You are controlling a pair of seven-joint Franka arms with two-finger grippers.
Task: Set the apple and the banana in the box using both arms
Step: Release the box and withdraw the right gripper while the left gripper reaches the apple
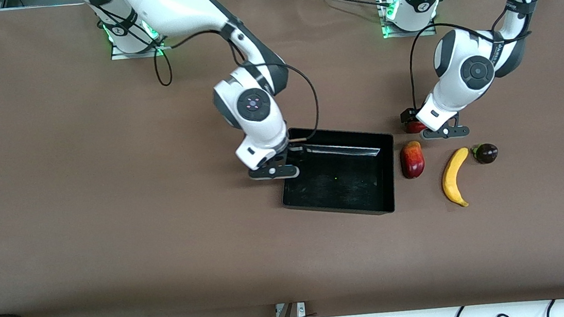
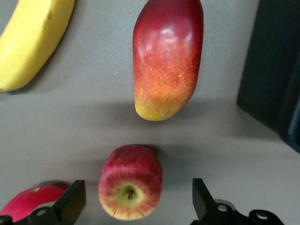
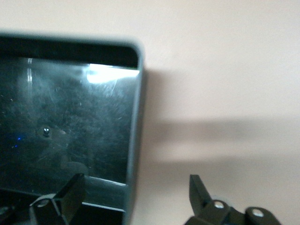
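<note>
Hovering over the apple (image 2: 130, 182), the left gripper (image 2: 138, 201) is seen with its fingers (image 2: 72, 200) spread wide, one on either side of the fruit and neither touching it. The apple is shown resting on the brown table (image 1: 112, 221), dimpled top toward the wrist camera, toward the left arm's end of the table and just past the box's (image 1: 389, 169) wall. In the front view the apple (image 1: 415, 126) is largely covered by the left gripper (image 1: 437, 130). A red pomegranate (image 2: 28, 199) is glimpsed close beside the apple, partly hidden by one finger.

A dark-red-and-orange mango (image 1: 412, 160) is laid nearer to the front camera than the apple, beside the box. The banana (image 1: 455, 177) is found next to the mango, toward the left arm's end of the table, curved and lying flat on the table. A small dark purple fruit (image 1: 486, 153) is set just beside the banana's upper end.

The right gripper (image 1: 274, 172) is moving well above the box's wall at the right arm's end, its fingers (image 3: 70, 192) parted and nothing gripped between them; in the right wrist view one finger is placed above the box's glossy floor and the other above bare table. The box (image 3: 133, 117) is pictured empty, with only reflections on its black floor.
</note>
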